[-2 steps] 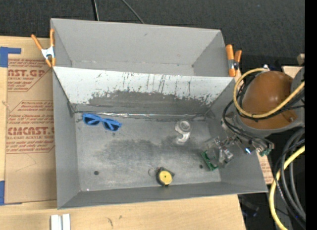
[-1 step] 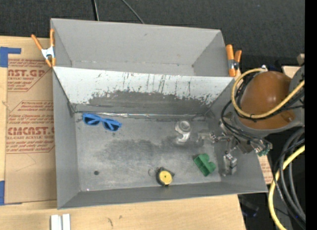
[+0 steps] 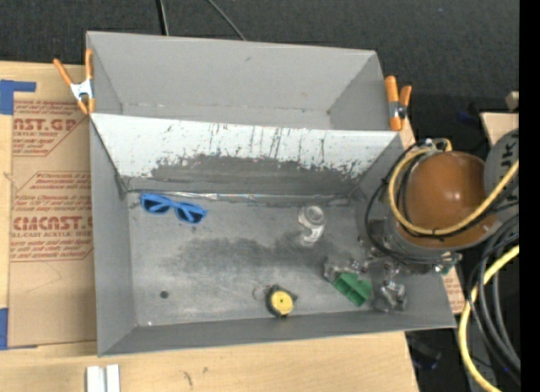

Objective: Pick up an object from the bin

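Observation:
My gripper (image 3: 381, 278) is low in the bin's front right corner, beneath the arm's wrist. A small green flat object (image 3: 351, 287) lies on the bin floor right beside it on its left, touching or nearly touching it. Whether the green object sits inside the gripper cannot be made out. A small clear plastic piece (image 3: 311, 222) lies a little further back and to the left. A round yellow and black tape measure (image 3: 280, 301) rests near the front wall, left of the green object.
Blue sunglasses (image 3: 173, 207) lie at the back left of the floor, far from the gripper. The bin's right and front walls close in around the gripper. The arm and its looped cables hang over the right rim.

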Robot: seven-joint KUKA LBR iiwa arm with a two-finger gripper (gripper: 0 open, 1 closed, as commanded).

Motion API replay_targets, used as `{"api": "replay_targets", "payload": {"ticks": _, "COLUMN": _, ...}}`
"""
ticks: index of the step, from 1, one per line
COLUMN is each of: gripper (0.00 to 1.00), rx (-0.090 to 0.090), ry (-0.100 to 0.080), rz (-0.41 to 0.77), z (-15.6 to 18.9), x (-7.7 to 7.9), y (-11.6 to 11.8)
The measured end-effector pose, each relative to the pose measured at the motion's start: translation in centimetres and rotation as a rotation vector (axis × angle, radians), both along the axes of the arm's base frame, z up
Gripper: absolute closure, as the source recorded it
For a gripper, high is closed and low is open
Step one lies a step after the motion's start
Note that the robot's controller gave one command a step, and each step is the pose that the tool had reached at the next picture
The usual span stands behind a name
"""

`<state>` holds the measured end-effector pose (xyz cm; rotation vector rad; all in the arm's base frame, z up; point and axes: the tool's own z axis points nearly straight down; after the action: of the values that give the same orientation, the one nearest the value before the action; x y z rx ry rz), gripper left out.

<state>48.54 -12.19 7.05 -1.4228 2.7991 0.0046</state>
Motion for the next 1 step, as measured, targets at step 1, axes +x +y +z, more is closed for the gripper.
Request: {"api": "replay_targets", "payload": {"ticks": 1, "gripper": 1.0, "rx": -0.001, "ry": 0.0, "rz": -0.001, "z": 0.15, "x": 0.06, "y": -0.03}}
